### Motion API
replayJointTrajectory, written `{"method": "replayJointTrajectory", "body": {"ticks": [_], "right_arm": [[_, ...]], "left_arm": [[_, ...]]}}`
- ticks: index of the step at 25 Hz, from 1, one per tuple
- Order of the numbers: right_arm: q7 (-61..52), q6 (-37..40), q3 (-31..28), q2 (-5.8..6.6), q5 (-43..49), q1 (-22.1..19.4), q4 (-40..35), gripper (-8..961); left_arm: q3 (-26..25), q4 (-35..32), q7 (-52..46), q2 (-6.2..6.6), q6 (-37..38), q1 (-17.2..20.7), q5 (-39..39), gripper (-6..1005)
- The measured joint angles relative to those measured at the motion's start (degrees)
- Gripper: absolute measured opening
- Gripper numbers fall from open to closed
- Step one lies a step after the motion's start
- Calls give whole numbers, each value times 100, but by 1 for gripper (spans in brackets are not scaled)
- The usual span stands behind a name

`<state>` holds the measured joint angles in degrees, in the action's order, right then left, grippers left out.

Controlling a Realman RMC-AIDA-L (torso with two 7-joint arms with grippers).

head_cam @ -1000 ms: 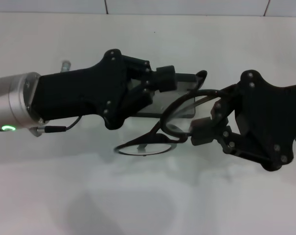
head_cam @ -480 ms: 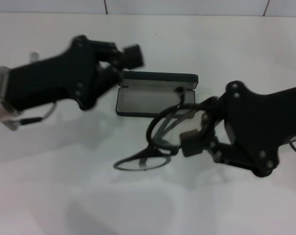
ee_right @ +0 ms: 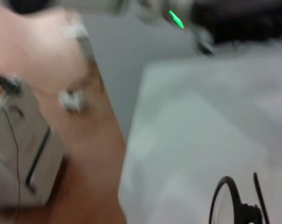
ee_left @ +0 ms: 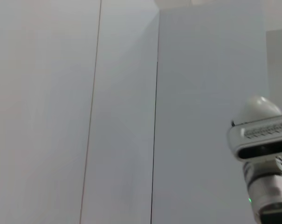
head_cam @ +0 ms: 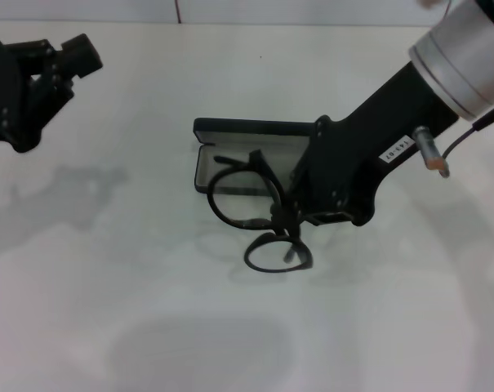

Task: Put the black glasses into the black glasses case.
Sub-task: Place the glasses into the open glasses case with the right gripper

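The black glasses case [head_cam: 259,130] lies open in the middle of the white table, grey lining up. The black glasses [head_cam: 234,198] are held tilted at the case's near edge, one lens over the lining, the other lens [head_cam: 279,252] nearer me above the table. My right gripper [head_cam: 282,222] is shut on the frame near the bridge. Part of the frame shows in the right wrist view [ee_right: 237,207]. My left gripper [head_cam: 73,59] is raised at the far left, away from the case.
The white table [head_cam: 149,310] stretches around the case. A tiled wall runs along the back. The left wrist view shows only wall panels and the robot's head [ee_left: 259,137]. The right wrist view shows a wooden surface [ee_right: 85,154] beyond the table's edge.
My left arm has pulled back from over the case to the far left. My right arm has swung round and carried the glasses left to the case's near edge.
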<state>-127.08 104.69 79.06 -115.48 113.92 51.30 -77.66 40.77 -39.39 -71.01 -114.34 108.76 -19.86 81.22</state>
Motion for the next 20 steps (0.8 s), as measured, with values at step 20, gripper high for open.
{"method": "replayJointTrajectory", "body": {"ticks": [20], "right_arm": [[-552, -70, 956, -82, 1695, 2825, 2478, 55]], "left_arm": [[-7, -31, 385, -183, 305, 775, 18, 51]]}}
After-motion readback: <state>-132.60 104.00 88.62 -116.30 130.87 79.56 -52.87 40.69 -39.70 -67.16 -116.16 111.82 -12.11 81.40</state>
